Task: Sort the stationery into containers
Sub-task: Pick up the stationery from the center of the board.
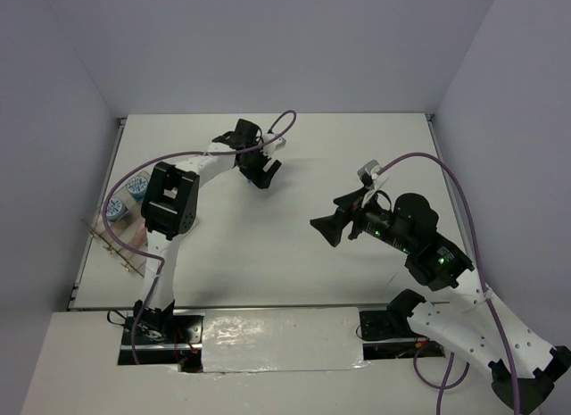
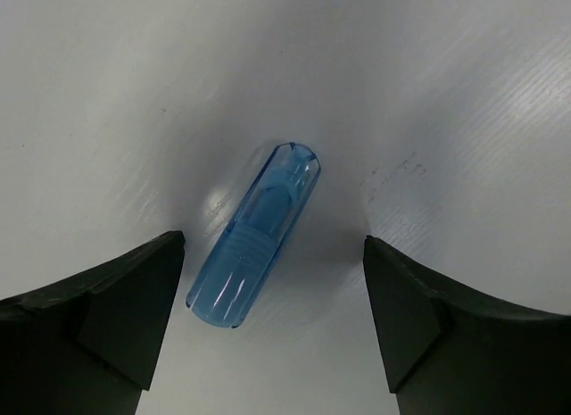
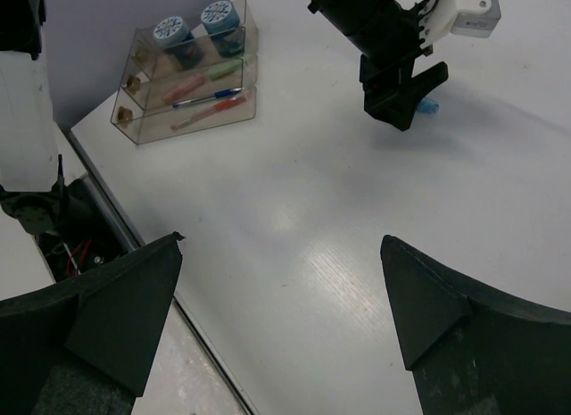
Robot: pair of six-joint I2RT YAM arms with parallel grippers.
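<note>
capsule: blue capsule [image 2: 254, 241] lies flat on white table [image 2: 464, 120] between left gripper [image 2: 272, 252] jaws, which stand apart, not touching it | feel: looks light, hard, smooth, may roll or slip; pinch across its middle | right gripper [image 3: 281, 245]: jaws apart, holds nothing | tray [image 3: 143, 129]: well apart, path looks free

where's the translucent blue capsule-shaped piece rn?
Blue capsule lies on the white table between the open jaws of the left gripper, far centre in top view, well right of the clear plastic tray.

Blue capsule [image 2: 252, 238] flat, far from clear tray [image 3: 192, 128]
</note>
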